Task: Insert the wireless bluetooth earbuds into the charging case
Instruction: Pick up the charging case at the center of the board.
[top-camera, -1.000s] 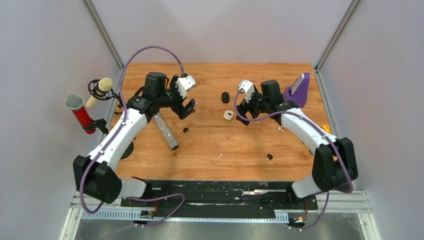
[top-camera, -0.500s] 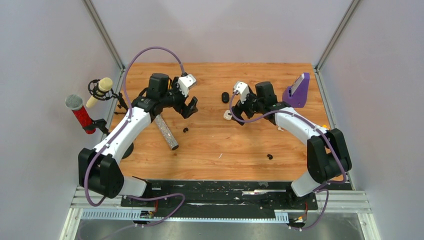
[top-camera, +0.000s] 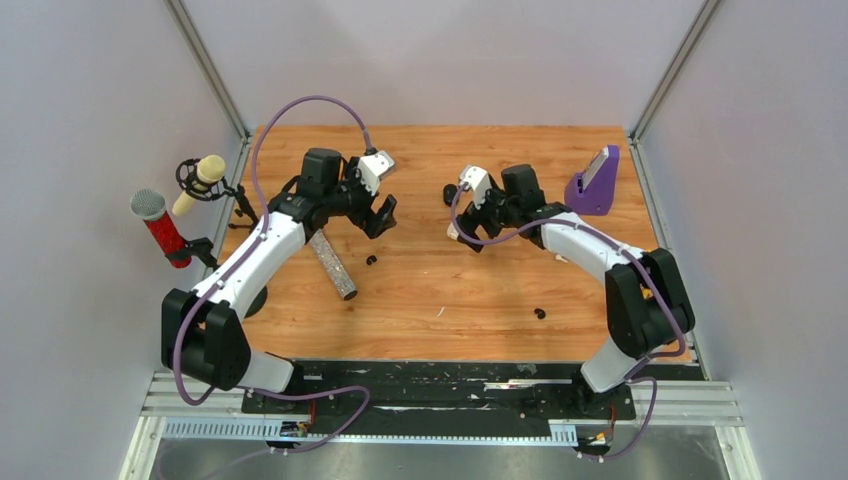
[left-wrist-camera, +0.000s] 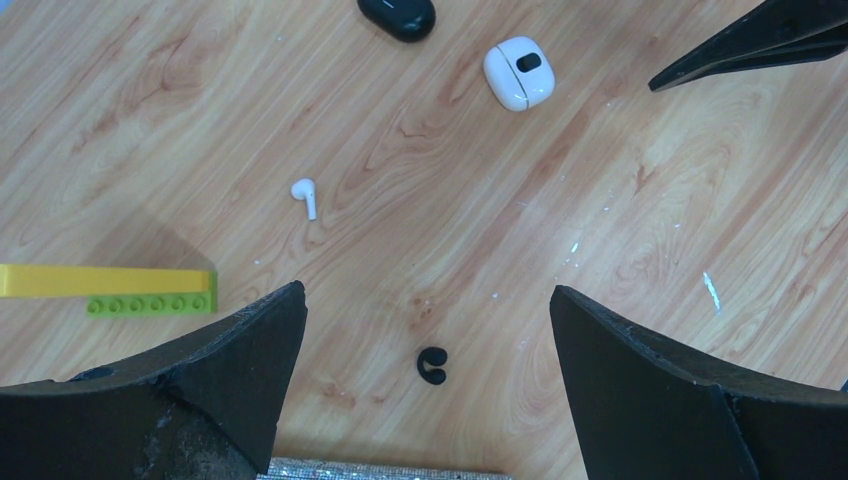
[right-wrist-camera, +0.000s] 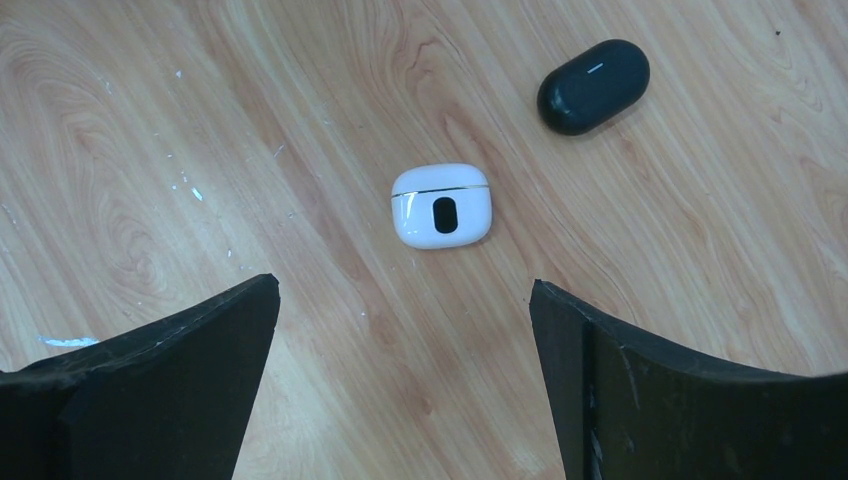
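Observation:
The white charging case lies closed on the wooden table, with the closed black case beyond it. My right gripper is open and empty, hovering just short of the white case; in the top view the right gripper partly covers the case. My left gripper is open and empty above a black earbud. A white stemmed earbud lies further out. Another black earbud lies near the front. The second white earbud lies at the right, by my right arm.
A glittery silver cylinder lies under the left arm. A yellow and green brick sits at the left. A purple stand is at the back right. Two microphones stand off the left edge.
My right gripper has moved left and lower, over the white case. My left gripper has shifted slightly right and stays open.

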